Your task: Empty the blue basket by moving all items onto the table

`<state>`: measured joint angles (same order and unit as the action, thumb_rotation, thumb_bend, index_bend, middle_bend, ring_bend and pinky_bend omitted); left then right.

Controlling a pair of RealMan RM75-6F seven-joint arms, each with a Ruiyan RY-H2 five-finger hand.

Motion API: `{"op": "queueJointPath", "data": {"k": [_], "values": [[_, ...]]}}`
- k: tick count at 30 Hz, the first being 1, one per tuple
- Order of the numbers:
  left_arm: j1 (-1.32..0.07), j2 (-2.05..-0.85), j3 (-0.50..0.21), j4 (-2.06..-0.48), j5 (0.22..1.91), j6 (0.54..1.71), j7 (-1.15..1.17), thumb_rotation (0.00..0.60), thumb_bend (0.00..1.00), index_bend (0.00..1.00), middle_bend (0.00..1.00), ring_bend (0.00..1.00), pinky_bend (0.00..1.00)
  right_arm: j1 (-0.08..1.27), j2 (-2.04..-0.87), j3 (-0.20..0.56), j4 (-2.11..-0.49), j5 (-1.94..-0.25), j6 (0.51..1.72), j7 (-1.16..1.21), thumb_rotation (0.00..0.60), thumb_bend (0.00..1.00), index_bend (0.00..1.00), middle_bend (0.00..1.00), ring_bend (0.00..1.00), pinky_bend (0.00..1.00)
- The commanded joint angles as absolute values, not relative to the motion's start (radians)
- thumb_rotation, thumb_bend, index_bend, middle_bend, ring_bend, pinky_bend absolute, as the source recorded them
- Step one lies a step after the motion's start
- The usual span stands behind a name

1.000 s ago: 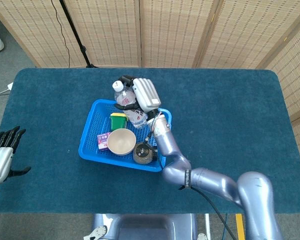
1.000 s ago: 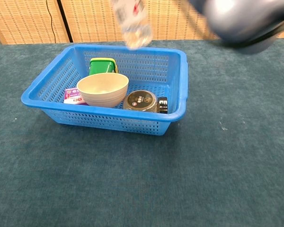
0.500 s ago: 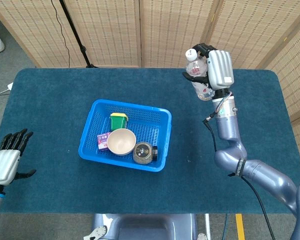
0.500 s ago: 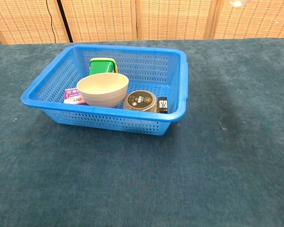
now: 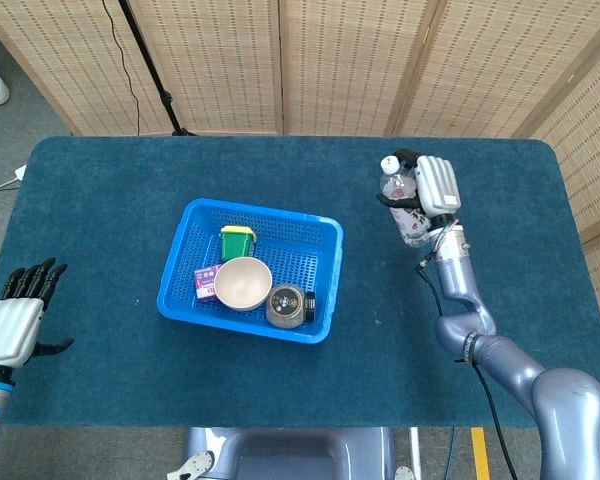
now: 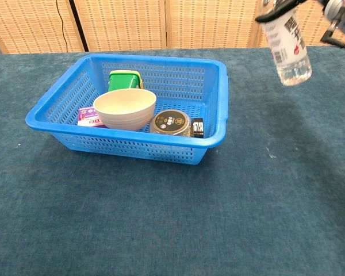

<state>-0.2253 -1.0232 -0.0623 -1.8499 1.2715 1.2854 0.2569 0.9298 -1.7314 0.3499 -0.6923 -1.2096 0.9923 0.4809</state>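
One basket, bowl, bottle, jar, green container, purple box.

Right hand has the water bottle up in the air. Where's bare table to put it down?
The right hand holds the water bottle over bare table right of the blue basket; that whole stretch to the right edge is free. The front strip is bare too. The basket itself is crowded: bowl, jar, green container, purple box.

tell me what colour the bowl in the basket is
Cream, the bowl; clearest in the chest view.
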Motion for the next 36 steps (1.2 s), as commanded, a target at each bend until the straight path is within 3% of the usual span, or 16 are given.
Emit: {"op": "queueJointPath", "data": {"k": [1,4,6,11,19,24,30,36], "values": [[-0.226,-1.024,-0.063,-1.851,1.272,1.288,0.259,0.6,0.06,0.0,0.0,0.0,0.0,0.939,-1.76,0.319,-0.664,-1.232,0.946,0.477,0.6,0.41,0.33,0.41,0.36,0.46],[-0.226,-1.023,-0.062,-1.852,1.27,1.286,0.259,0.6,0.06,0.0,0.0,0.0,0.0,0.94,-1.745,0.288,-0.689,-1.265,0.911,0.497,0.6,0.11,0.06,0.09,0.06,0.1],[-0.228,-1.023,-0.062,-1.852,1.269,1.284,0.258,0.6,0.06,0.0,0.0,0.0,0.0,0.942,-1.71,0.269,-0.733,-1.28,0.86,0.507,0.6,0.01,0.0,0.0,0.0,0.0],[-0.228,-1.018,-0.06,-1.852,1.273,1.282,0.249,0.6,0.06,0.0,0.0,0.0,0.0,0.934,-1.617,0.277,-0.876,-1.286,0.853,0.471,0.6,0.0,0.0,0.0,0.0,0.0],[-0.227,-1.006,-0.054,-1.856,1.297,1.281,0.226,0.6,0.06,0.0,0.0,0.0,0.0,0.882,-1.424,0.302,-1.27,-1.335,0.982,0.352,0.6,0.0,0.0,0.0,0.0,0.0],[-0.222,-0.996,-0.049,-1.858,1.315,1.288,0.204,0.6,0.06,0.0,0.0,0.0,0.0,0.869,-1.359,0.307,-1.483,-1.345,0.999,0.296,0.6,0.0,0.0,0.0,0.0,0.0],[-0.22,-0.988,-0.045,-1.858,1.33,1.29,0.186,0.6,0.06,0.0,0.0,0.0,0.0,0.902,-1.357,0.286,-1.633,-1.302,0.906,0.215,0.6,0.0,0.0,0.0,0.0,0.0],[-0.217,-0.98,-0.046,-1.856,1.335,1.292,0.166,0.6,0.06,0.0,0.0,0.0,0.0,0.965,-1.468,0.281,-1.603,-1.261,0.845,0.156,0.6,0.0,0.06,0.02,0.0,0.03]]}}
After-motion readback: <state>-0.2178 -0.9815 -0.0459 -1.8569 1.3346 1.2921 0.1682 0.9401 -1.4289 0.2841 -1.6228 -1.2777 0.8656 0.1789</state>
